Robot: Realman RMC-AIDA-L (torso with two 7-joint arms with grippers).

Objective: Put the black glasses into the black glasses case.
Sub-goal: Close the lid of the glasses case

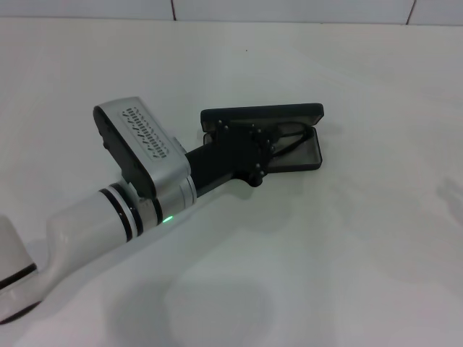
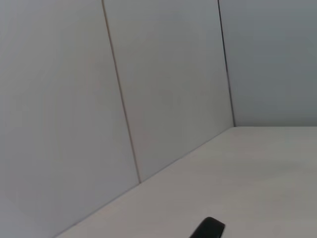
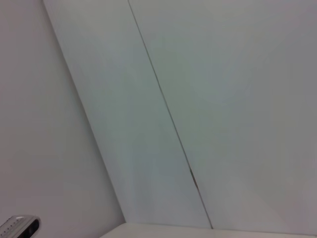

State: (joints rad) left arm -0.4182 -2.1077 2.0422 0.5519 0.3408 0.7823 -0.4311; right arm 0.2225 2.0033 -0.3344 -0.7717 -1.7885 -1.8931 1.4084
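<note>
while its fingers show, left tool [image 1: 264, 148] reaches low over open black glasses case [image 1: 307, 112].

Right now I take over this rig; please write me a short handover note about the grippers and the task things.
Left gripper: over the open black glasses case on the white table; its closed fingers show.
Right gripper: not in view.
Black glasses: can't be made out in the case or at the gripper.
Done: unclear whether the glasses are in the case; release unconfirmed.
Left: withdraw the left arm, check placement.
</note>
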